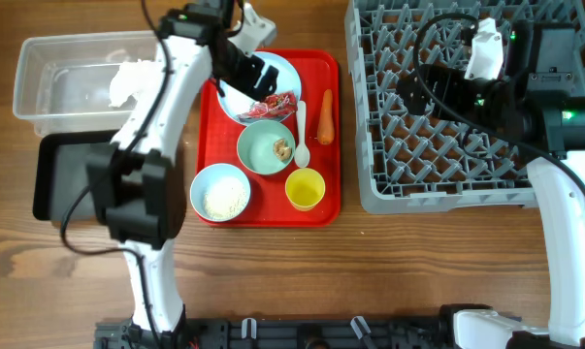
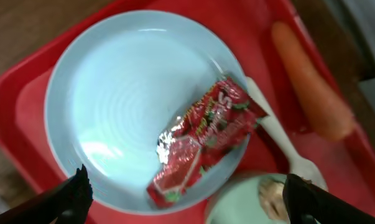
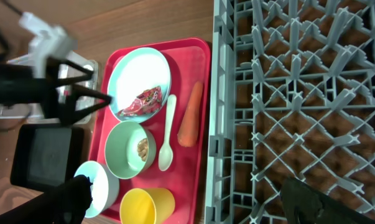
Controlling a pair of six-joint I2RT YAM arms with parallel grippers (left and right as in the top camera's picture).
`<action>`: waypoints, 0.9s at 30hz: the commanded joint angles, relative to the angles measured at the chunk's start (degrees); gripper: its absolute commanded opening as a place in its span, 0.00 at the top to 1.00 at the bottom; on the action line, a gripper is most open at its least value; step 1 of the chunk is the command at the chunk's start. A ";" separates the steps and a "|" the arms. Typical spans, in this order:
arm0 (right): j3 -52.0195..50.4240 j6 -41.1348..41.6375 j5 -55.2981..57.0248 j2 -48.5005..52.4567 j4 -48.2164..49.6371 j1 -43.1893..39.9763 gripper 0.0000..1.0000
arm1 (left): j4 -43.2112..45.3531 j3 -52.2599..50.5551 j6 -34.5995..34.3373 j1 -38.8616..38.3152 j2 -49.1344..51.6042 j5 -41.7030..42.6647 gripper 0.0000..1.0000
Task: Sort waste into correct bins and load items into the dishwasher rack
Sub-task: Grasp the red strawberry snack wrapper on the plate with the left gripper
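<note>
Wrapper: the crumpled red-and-white wrapper point(image 2: 203, 140) lies loose on the plate point(image 2: 131, 87), toward the rim nearest the spoon point(image 1: 302, 131).
Plate: pale blue, at the far edge of the red tray point(image 2: 25, 106), otherwise bare.
Left gripper point(image 2: 190, 196): spread wide and pinching nothing. It hovers over the plate with the wrapper framed between its 2 fingers, probably lined up to pick that piece first.
Tray neighbours: the carrot point(image 1: 325, 116) lies along the right edge. The mint-green bowl point(image 1: 266, 147) at the middle holds a brown scrap point(image 1: 281, 148). The pale blue bowl point(image 1: 220, 192) at the near left corner holds rice. The yellow cup point(image 1: 305, 188) stands at the near right corner.
Bins: the clear tub point(image 1: 49, 82) sits at the desk's far left with a white tissue point(image 1: 132, 79) inside, and the black tub point(image 1: 64, 179) sits just nearer.
Rack point(image 1: 438, 184): on the desk's right side, touching or just beside the tray, with no dishes in it.
Right gripper point(image 3: 186, 196): fingers spread, empty, held above the rack, seemingly parked clear while waste is sorted.
Judgement: dishes likely wait until their scraps are gone.
</note>
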 commanded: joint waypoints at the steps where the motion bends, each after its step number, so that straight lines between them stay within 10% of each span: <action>1: 0.72 0.63 -0.24 0.24 -0.35 0.33 0.00 | 2.08 -0.94 2.01 -0.68 5.01 -1.42 0.00; 17: 0.72 0.66 0.92 0.24 -0.35 0.35 0.00 | 5.55 -0.94 1.97 -1.99 13.57 2.45 0.05; 27: 0.72 0.72 1.09 0.24 -0.55 0.35 0.00 | 7.15 -0.94 -0.66 -1.99 15.96 2.47 0.40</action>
